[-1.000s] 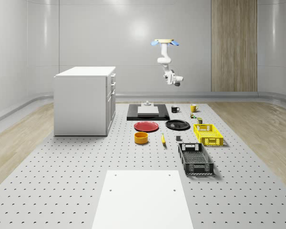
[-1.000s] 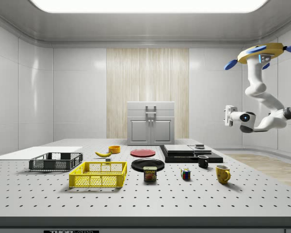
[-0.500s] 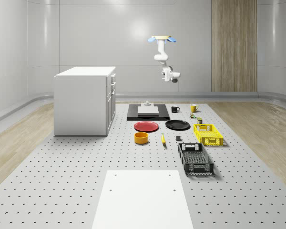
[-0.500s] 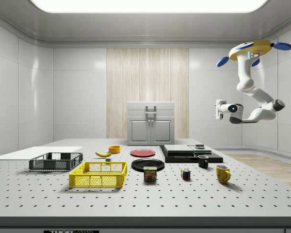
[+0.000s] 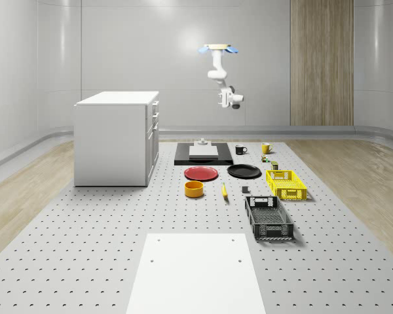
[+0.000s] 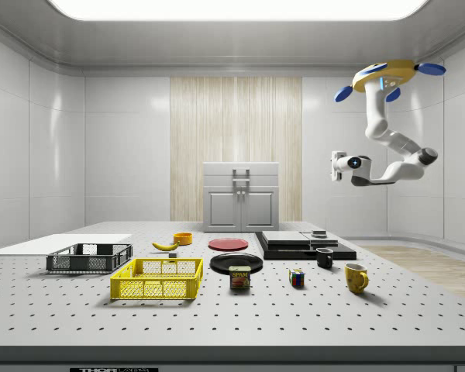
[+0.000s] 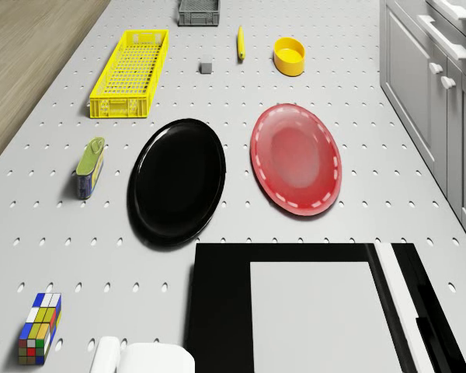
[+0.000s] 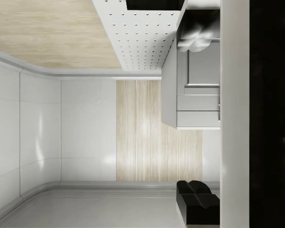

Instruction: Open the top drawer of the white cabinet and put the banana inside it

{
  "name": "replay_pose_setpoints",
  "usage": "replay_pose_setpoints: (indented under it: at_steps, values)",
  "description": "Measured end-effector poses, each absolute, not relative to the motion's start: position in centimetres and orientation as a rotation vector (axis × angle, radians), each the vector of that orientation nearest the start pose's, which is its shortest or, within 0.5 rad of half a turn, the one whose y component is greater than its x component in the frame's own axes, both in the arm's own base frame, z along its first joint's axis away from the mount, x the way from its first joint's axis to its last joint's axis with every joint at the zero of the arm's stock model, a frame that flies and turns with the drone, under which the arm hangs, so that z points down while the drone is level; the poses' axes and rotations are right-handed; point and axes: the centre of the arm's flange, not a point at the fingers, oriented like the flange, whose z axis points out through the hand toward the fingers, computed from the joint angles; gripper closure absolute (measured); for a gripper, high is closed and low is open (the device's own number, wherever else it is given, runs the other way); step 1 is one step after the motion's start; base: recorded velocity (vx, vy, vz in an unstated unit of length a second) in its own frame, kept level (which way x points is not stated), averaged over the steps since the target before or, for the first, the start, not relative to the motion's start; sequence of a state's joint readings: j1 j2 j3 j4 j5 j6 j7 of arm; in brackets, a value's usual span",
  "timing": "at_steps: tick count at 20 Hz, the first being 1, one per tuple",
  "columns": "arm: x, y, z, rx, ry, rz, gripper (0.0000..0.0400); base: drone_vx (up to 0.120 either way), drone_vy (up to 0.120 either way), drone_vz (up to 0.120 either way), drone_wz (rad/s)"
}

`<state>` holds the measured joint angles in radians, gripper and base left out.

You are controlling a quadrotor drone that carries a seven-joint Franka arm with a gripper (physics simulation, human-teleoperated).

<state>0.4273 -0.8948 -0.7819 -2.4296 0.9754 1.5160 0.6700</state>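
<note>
Overhead, in the whole-scene view, the drone (image 5: pixel 217 48) hovers high above the far end of the surface (image 5: pixel 85 248), beyond the black slab (image 5: pixel 181 156), with its arm bent down to the hand (image 5: pixel 226 106), which hangs in open air touching nothing. The white cabinet (image 5: pixel 114 140) stands on the view's left with its top drawer (image 5: pixel 155 106) closed. The banana (image 5: pixel 224 190) lies on the surface between the orange bowl (image 5: pixel 194 189) and the yellow crate (image 5: pixel 285 184), well apart from the cabinet.

From the side view, the drone (image 6: pixel 387 75) floats near the ceiling at the view's right, and the hand (image 6: pixel 335 166) points toward the view's left, well above the black mug (image 6: pixel 324 258) and the yellow mug (image 6: pixel 356 277). Whether its fingers are spread or pressed together cannot be told. The banana (image 6: pixel 166 246) rests just beside the orange bowl (image 6: pixel 183 238).

Seen from the drone view, the red plate (image 7: pixel 296 158) and black plate (image 7: pixel 176 179) lie side by side, with the banana (image 7: pixel 240 43) farther off near the orange bowl (image 7: pixel 289 56).

Along the wrist view, the cabinet (image 8: pixel 192 80) appears upside down, drawers shut.
</note>
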Motion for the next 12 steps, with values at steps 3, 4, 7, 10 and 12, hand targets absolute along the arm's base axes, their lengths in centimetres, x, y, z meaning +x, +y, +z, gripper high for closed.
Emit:
replay_pose_setpoints:
  at_steps: [3, 4, 7, 10, 12]
  values:
    - [30.66, -9.96, 59.14, -1.485, 0.612, 0.612, 0.0, 0.12, -0.027, 0.0, 0.0]
    - [30.66, -9.96, 59.13, -1.485, 0.612, 0.612, 0.0, 0.12, 0.0, 0.0, 0.0]
    - [30.66, -9.96, 59.13, -1.485, 0.612, 0.612, 0.0, 0.12, 0.0, 0.0, 0.0]
    - [30.66, -9.96, 59.13, -1.485, 0.612, 0.612, 0.0, 0.12, 0.0, 0.0, 0.0]
    - [30.66, -9.96, 59.12, -1.485, 0.612, 0.612, 0.0, 0.12, 0.0, 0.0, 0.0]
